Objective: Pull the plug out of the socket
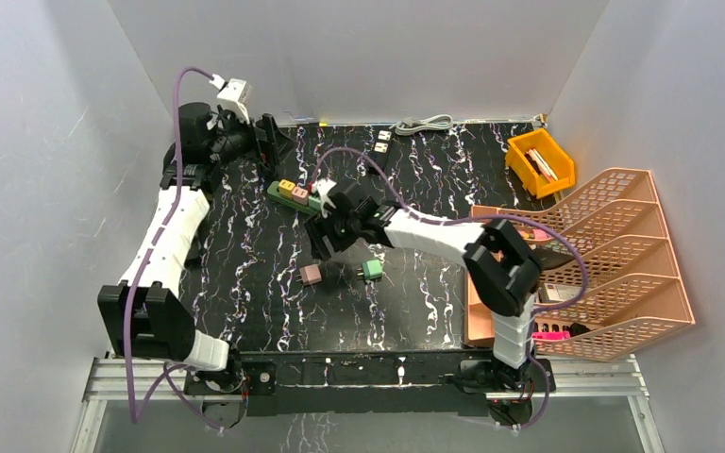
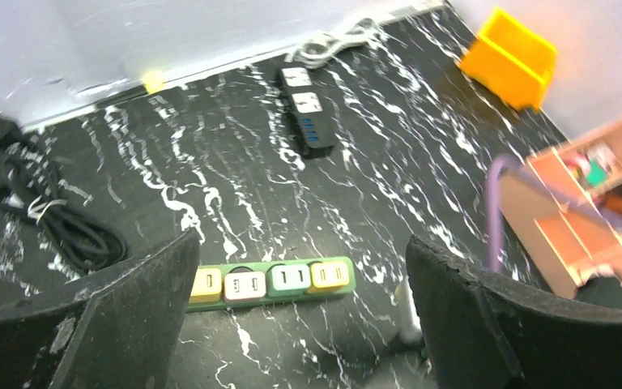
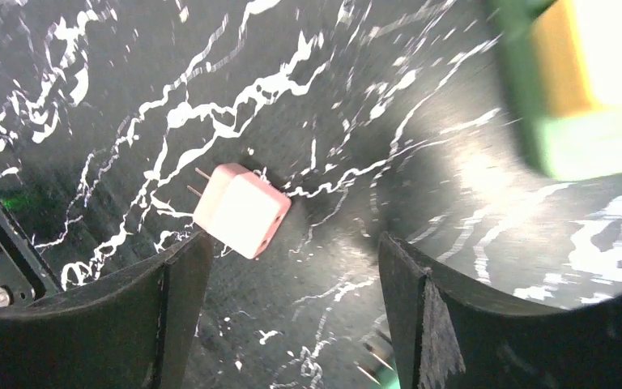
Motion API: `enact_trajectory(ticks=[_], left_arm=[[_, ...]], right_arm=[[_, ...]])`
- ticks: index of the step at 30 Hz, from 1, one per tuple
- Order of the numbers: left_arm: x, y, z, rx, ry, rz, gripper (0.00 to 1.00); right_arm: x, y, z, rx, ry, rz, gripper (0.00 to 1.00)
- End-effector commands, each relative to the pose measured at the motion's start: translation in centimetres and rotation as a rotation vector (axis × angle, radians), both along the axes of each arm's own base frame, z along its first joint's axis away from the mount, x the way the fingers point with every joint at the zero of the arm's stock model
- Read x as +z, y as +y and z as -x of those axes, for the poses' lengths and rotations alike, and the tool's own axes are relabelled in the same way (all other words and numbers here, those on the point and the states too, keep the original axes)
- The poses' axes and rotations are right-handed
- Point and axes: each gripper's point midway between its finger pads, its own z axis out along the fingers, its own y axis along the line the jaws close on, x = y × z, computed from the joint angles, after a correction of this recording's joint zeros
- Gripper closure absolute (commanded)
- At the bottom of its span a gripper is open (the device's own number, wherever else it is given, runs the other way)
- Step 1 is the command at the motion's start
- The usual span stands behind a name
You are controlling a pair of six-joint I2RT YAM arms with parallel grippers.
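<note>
A green socket strip (image 1: 293, 196) lies on the black marbled table, with several coloured plugs (image 2: 245, 285) seated in it. In the left wrist view the strip (image 2: 348, 290) stretches between my fingers, some way below them. My left gripper (image 1: 266, 142) hangs open behind the strip, holding nothing. A pink plug (image 3: 241, 209) lies loose on the table, prongs up-left, just past my right gripper's left finger. It also shows in the top view (image 1: 311, 275). My right gripper (image 3: 291, 267) stands open and empty just in front of the strip (image 3: 583, 121). A loose green plug (image 1: 371, 270) lies nearby.
A black power strip (image 1: 380, 143) and a grey cable (image 1: 425, 124) lie at the back wall. A yellow bin (image 1: 540, 162) and peach file racks (image 1: 614, 255) stand on the right. A coiled black cable (image 2: 48, 219) lies at the back left.
</note>
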Motion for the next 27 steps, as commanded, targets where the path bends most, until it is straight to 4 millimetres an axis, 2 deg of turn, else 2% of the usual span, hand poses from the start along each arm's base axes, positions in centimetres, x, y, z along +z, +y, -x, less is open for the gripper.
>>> enact_trajectory(ticks=[1, 2, 3, 5, 8, 9, 13, 16, 19, 23, 27], left_arm=[[3.1, -2.7, 5.6, -0.349, -0.113, -0.13, 0.02], [2.9, -2.7, 6.1, -0.37, -0.116, -0.149, 0.02], [3.9, -2.8, 7.7, -0.4, -0.152, -0.162, 0.02], [4.6, -3.8, 10.2, -0.511, -0.194, -0.152, 0.02], [6.0, -5.0, 12.8, -0.647, -0.248, -0.063, 0.02], [6.3, -5.3, 13.2, -0.672, -0.257, -0.035, 0.02], [8.3, -5.8, 14.1, -0.709, -0.323, 0.04, 0.02], [9.6, -5.2, 12.7, -0.578, -0.346, 0.058, 0.02], [9.7, -3.5, 9.3, -0.35, -0.309, 0.079, 0.02], [7.9, -1.6, 5.4, -0.132, -0.18, 0.141, 0.02], [5.4, -0.5, 3.2, -0.016, -0.079, 0.169, 0.02]], right_arm=[[10.3, -2.0, -5.4, -0.054, -0.362, -0.075, 0.17], [11.3, -2.8, -6.1, -0.074, -0.39, -0.094, 0.17], [12.3, -3.5, -6.9, -0.088, -0.417, -0.117, 0.17], [12.9, -4.9, -8.6, -0.104, -0.443, -0.131, 0.17], [12.3, -6.1, -10.8, -0.082, -0.47, -0.102, 0.19], [10.8, -5.9, -11.4, -0.052, -0.468, -0.071, 0.19], [8.7, -4.8, -11.8, 0.037, -0.461, -0.051, 0.23], [7.5, -4.0, -11.9, 0.082, -0.456, -0.054, 0.24], [6.8, -3.3, -11.8, 0.127, -0.461, -0.074, 0.25], [5.8, -2.6, -12.5, 0.15, -0.478, -0.071, 0.26], [4.8, -1.9, -13.3, 0.175, -0.496, -0.061, 0.27]])
